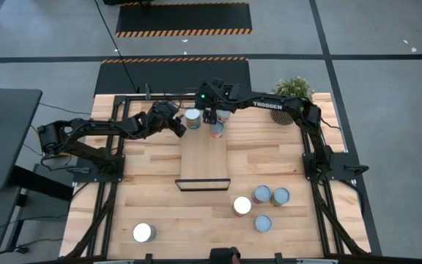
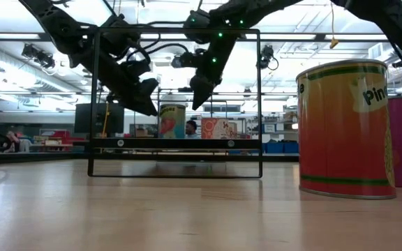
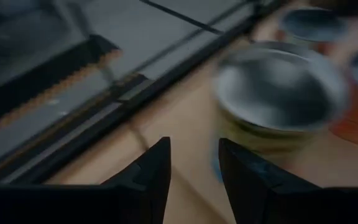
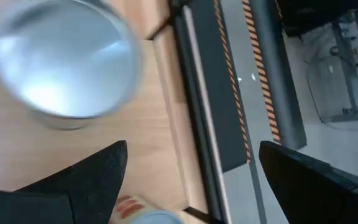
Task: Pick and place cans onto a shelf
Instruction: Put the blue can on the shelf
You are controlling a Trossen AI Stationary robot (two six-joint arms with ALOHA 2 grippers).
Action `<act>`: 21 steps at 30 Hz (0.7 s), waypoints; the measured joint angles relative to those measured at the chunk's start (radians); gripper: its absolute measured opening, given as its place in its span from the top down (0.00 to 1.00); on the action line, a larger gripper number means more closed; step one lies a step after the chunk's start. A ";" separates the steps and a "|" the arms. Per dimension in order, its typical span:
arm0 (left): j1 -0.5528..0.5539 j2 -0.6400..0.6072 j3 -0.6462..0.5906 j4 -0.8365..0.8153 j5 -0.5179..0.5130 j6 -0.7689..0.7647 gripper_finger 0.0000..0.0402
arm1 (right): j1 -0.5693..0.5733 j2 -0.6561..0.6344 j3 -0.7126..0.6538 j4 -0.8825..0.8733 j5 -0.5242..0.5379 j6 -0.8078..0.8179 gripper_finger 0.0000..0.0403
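Eight cans are what I count from overhead, split between the shelf (image 1: 204,158) and the near part of the table (image 1: 160,213). Three sit at the far end of the shelf: a white-topped can (image 1: 193,117), a blue-grey-topped can (image 1: 217,130) just beside it, and a third one (image 1: 224,114) mostly hidden under my right arm. The other five stand on the table: a white-topped one alone (image 1: 143,232) near the front left, and a loose group of four (image 1: 262,204) to the front right of the shelf.

My left hand (image 1: 178,125) is over the shelf's far left corner, just beside the white-topped can. Through its wrist camera I see the two fingers (image 3: 148,177) close together with only a narrow gap, nothing between them, and the can's silvery top (image 3: 281,93) ahead and off to one side.

My right hand (image 1: 211,116) hangs over the far end of the shelf between the cans. Its fingers (image 4: 98,171) are spread wide and hold nothing; a silvery can top (image 4: 61,62) shows beyond them.

At table height, both hands show through the shelf's black wire frame (image 2: 260,104), and a large orange can (image 2: 344,129) fills the right foreground.
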 joint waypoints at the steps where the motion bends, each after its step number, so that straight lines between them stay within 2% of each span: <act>1: -0.003 0.000 0.000 -0.004 0.039 0.000 0.65 | -0.008 0.000 0.000 0.004 0.000 0.000 0.07; 3: -0.011 0.005 0.000 0.001 0.095 0.001 0.65 | -0.021 0.000 0.000 0.014 -0.008 -0.002 0.07; 5: -0.021 0.018 0.000 0.003 0.102 0.001 0.65 | -0.032 0.000 0.000 0.026 -0.045 -0.003 0.07; 14: -0.019 0.034 -0.001 0.023 0.054 0.002 0.65 | -0.033 0.000 0.000 0.039 -0.122 -0.006 0.07; 21: 0.006 0.034 -0.001 0.023 0.024 0.004 0.65 | -0.003 0.000 0.000 0.030 -0.122 0.004 0.07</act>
